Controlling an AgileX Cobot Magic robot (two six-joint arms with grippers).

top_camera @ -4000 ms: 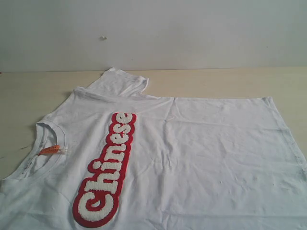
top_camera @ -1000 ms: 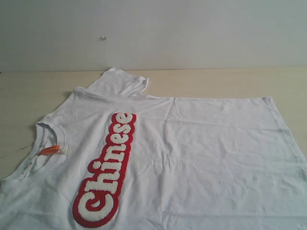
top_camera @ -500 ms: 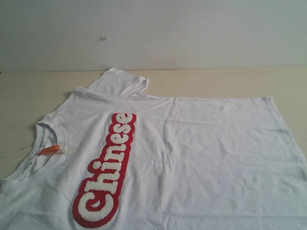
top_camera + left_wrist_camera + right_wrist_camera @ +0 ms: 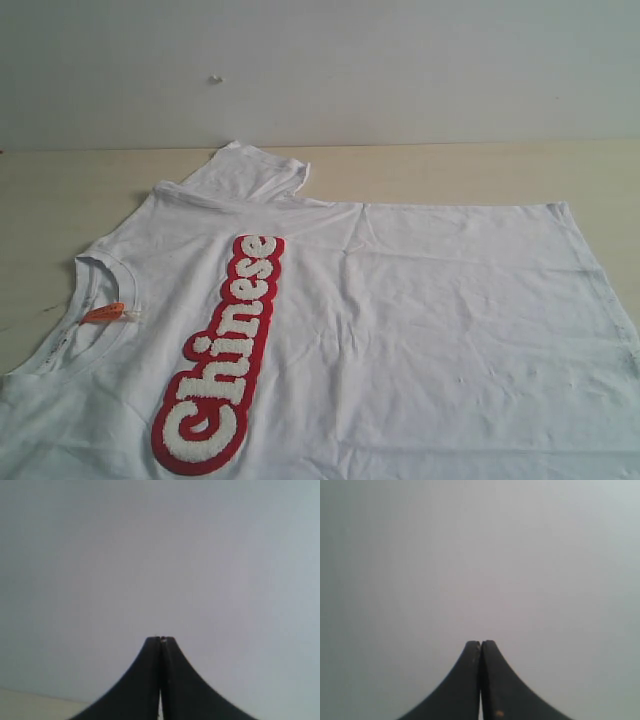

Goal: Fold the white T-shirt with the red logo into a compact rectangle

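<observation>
Your white T-shirt (image 4: 420,330) lies spread, lightly wrinkled, on the pale wooden table (image 4: 450,170), its ribbed collar (image 4: 95,265) toward the exterior view's left, the long red logo (image 4: 222,360) with fuzzy white letters across the chest. Your left gripper (image 4: 160,640) and right gripper (image 4: 480,643) each show curved black fingers pressed together, empty

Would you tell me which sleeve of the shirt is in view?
The far sleeve of the white T-shirt, lying toward the wall; the other falls outside the exterior view.
</observation>
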